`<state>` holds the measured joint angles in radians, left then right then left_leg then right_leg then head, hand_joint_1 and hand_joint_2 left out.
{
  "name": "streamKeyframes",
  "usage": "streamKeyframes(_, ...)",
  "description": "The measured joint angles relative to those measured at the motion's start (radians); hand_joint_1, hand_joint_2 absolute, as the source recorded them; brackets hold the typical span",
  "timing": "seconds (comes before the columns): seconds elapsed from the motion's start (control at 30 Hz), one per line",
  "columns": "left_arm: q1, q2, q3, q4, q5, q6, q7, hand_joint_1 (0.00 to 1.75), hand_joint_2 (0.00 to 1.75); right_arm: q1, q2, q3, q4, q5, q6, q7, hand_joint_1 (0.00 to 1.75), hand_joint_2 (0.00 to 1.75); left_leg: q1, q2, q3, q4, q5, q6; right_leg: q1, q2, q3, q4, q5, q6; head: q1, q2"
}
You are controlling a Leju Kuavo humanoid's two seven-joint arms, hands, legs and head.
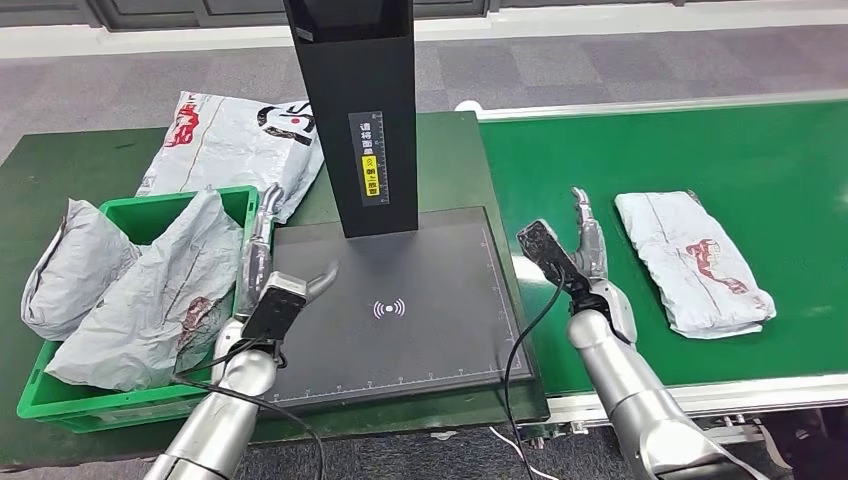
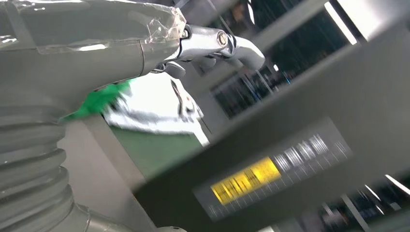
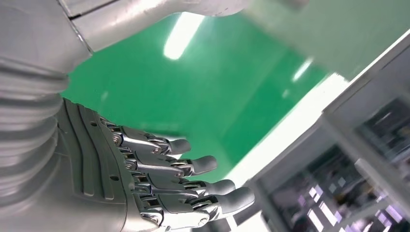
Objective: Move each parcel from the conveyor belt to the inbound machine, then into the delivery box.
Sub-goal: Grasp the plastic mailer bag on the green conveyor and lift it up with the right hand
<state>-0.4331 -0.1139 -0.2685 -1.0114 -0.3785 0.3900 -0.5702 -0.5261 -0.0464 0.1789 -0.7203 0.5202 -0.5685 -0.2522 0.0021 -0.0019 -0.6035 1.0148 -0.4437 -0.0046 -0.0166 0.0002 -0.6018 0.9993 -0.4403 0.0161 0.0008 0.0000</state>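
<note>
Right robot hand (image 1: 590,262) empty; parcel (image 1: 693,262) lies lengthwise across conveyor belt (image 1: 760,160).

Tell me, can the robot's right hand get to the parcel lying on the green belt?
Probably yes. The right hand is open above the green belt, just beside the parcel, and nothing lies between them.

A grey parcel (image 1: 693,262) lies on the green conveyor belt (image 1: 620,160); the dark green counter (image 1: 75,165) carries a green bin (image 1: 40,390), scanner pad (image 1: 400,310) and another parcel (image 1: 235,140).
</note>
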Motion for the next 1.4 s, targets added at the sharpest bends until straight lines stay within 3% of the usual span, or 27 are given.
streamKeyframes(0.23, -0.114, -0.077, -0.030, 0.189, 0.155, -0.082, -0.052, 0.00, 1.75, -0.068, -0.051, 0.000, 0.158, 0.181, -0.123, 0.161, 0.00, 1.75, -0.001, -0.001, -0.001, 0.001, 0.001, 0.001, -0.001, -0.001, 0.001, 0.000, 0.001, 0.002, 0.000, 0.000)
streamKeyframes(0.43, -0.197, -0.107, -0.031, 0.349, 0.302, -0.320, -0.024, 0.00, 1.75, -0.106, -0.106, -0.001, 0.280, 0.340, -0.084, 0.394, 0.00, 1.75, -0.001, -0.001, -0.001, 0.001, 0.000, 0.001, -0.001, -0.001, 0.000, 0.000, 0.001, 0.002, 0.000, 0.000)
streamKeyframes(0.6, -0.209, -0.124, -0.040, 0.440, 0.312, -0.375, -0.028, 0.00, 1.75, -0.111, -0.158, -0.001, 0.339, 0.438, -0.034, 0.565, 0.00, 1.75, -0.001, -0.001, -0.002, 0.001, 0.000, 0.001, -0.001, -0.001, 0.000, 0.000, 0.001, 0.002, 0.000, 0.000)
streamKeyframes(1.03, -0.211, -0.137, -0.045, 0.494, 0.313, -0.383, -0.030, 0.00, 1.75, -0.102, -0.222, -0.001, 0.397, 0.510, 0.024, 0.679, 0.00, 1.75, -0.001, -0.001, -0.002, 0.001, 0.000, 0.001, -0.001, -0.001, -0.001, 0.000, 0.001, 0.002, 0.000, 0.000)
streamKeyframes(1.27, -0.211, -0.137, -0.045, 0.495, 0.313, -0.382, -0.028, 0.00, 1.75, -0.087, -0.235, -0.001, 0.405, 0.515, 0.043, 0.684, 0.00, 1.75, -0.001, -0.001, -0.002, 0.001, 0.000, 0.001, -0.001, -0.001, -0.001, 0.000, 0.001, 0.002, 0.000, 0.000)
streamKeyframes(1.4, -0.210, -0.135, -0.045, 0.494, 0.315, -0.374, -0.026, 0.00, 1.75, -0.085, -0.236, -0.001, 0.406, 0.537, 0.102, 0.696, 0.00, 1.75, -0.001, -0.001, -0.002, 0.001, 0.000, 0.001, -0.001, -0.001, -0.001, 0.000, 0.001, 0.002, 0.000, 0.000)
